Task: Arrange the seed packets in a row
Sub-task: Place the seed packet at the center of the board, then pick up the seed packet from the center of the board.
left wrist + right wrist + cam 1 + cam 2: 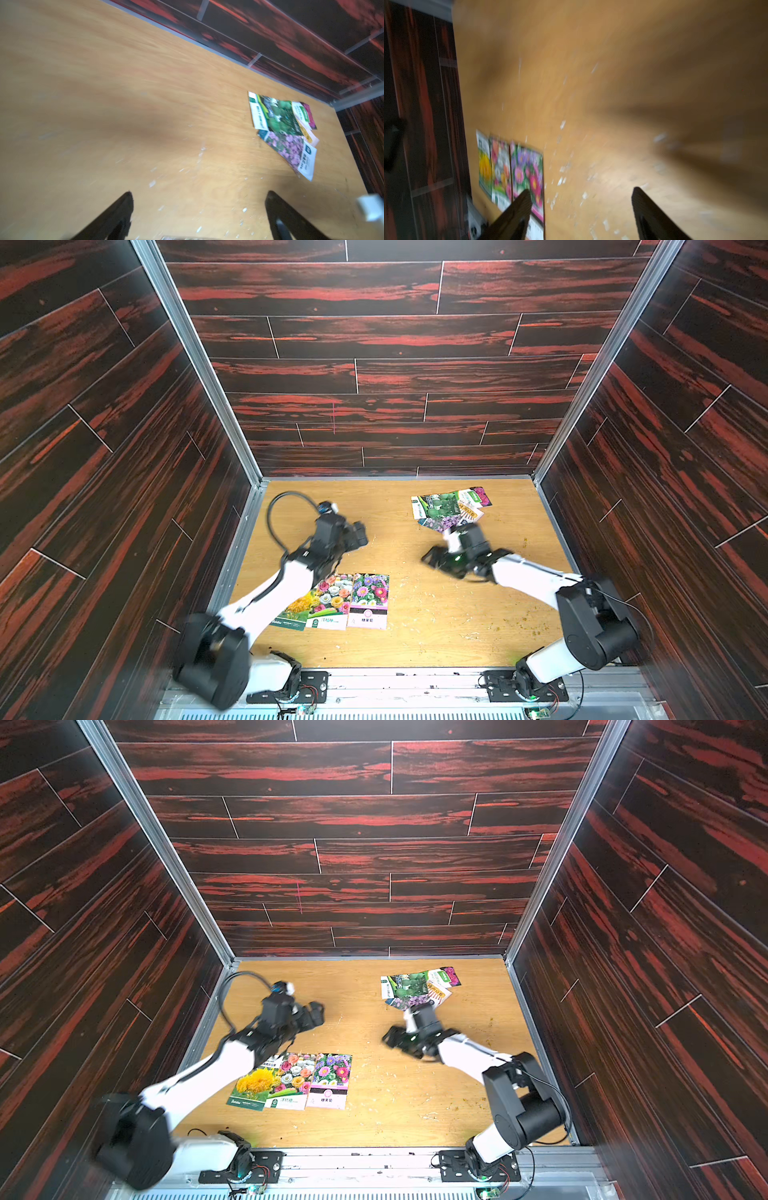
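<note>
Three seed packets lie side by side at the front left: yellow flowers (297, 610), mixed blooms (332, 601), and pink and purple asters (370, 599). At the back right, several more overlap in a pile: green gourds (440, 504) on top, magenta (482, 494), orange (469, 512) and purple flowers (440, 523). My left gripper (359, 535) hovers open and empty behind the row, facing the pile (276, 116). My right gripper (432, 558) hangs in front of the pile, open with nothing between its fingers (527, 199), and looks toward the aster packet (527, 166).
The wooden tabletop (436, 614) carries scattered small flecks of debris. Dark red plank walls (395, 364) enclose the back and both sides. A black cable (274, 510) loops off the left wrist. Both arm bases (286, 680) sit at the front edge.
</note>
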{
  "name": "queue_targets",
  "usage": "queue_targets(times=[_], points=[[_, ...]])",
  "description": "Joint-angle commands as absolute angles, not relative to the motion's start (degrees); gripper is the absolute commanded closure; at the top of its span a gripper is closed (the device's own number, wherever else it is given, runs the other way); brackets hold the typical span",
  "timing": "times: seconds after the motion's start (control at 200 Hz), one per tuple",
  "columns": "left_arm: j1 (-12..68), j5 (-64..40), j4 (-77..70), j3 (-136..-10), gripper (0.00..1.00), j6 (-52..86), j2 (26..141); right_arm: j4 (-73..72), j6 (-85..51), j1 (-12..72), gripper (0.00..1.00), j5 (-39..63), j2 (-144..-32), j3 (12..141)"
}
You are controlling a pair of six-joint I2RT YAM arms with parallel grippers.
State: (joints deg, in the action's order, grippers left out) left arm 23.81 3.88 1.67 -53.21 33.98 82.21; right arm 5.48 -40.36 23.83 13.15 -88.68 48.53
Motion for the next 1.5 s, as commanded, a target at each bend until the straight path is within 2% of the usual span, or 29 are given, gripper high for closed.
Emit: queue_targets(times=[0.0, 0.2, 0.361, 0.606, 0.691, 0.847, 1.077, 1.122, 1.182, 1.247, 1.313, 1.363, 1.413, 1.498], points=[[23.5, -7.3, 0.4, -62.6, 0.0, 29.0, 92.4, 7.4, -37.8, 18.2, 0.2, 10.3, -89.0, 52.8], [23.6, -21.0, -0.7, -81.8, 0.0, 29.7, 115.4, 7.5, -36.4, 11.1, 0.19, 10.7, -98.4, 63.6], [24.1, -27.8, -5.6, -90.1, 0.0, 33.9, 126.7, 8.0, -34.8, 5.3, 0.19, 12.7, -108.4, 74.7], [25.4, -31.8, -9.2, -98.6, 0.0, 36.7, 136.2, 10.8, -31.9, 2.3, 0.19, 19.4, -123.0, 92.3], [25.5, -33.2, -11.6, -100.8, 0.0, 39.8, 139.3, 10.2, -32.4, 2.3, 0.19, 24.5, -127.3, 96.5], [26.2, -35.8, -14.5, -105.0, 0.0, 45.0, 143.9, 8.7, -34.6, 2.5, 0.21, 30.1, -133.2, 100.4], [27.0, -38.3, -20.9, -108.2, 0.01, 55.0, 147.8, 10.7, -35.0, 4.4, 0.26, 32.6, -137.6, 102.9], [27.2, -38.2, -21.2, -108.3, 0.02, 55.2, 147.6, 10.1, -35.1, 4.8, 0.29, 33.1, -137.6, 102.5], [27.6, -38.1, -20.8, -108.4, 0.08, 54.5, 147.2, 8.3, -35.9, 5.2, 0.4, 33.0, -136.9, 101.0], [27.8, -38.6, -20.5, -108.3, 0.24, 53.9, 146.7, 5.4, -36.5, 5.3, 0.58, 32.4, -135.3, 98.2], [27.7, -38.3, -19.8, -107.9, 0.42, 53.8, 146.1, 0.0, -37.3, 5.2, 0.84, 32.3, -132.5, 93.8], [27.6, -38.5, -19.6, -107.2, 0.49, 53.5, 145.4, -4.9, -37.9, 5.3, 1.0, 32.2, -129.9, 89.8], [27.7, -38.4, -20.0, -106.2, 0.55, 53.0, 144.5, -8.4, -37.9, 5.3, 1.0, 31.6, -127.6, 86.6], [27.6, -37.9, -20.6, -104.0, 0.69, 52.2, 142.8, -12.3, -37.6, 5.4, 1.0, 30.7, -124.6, 82.7]])
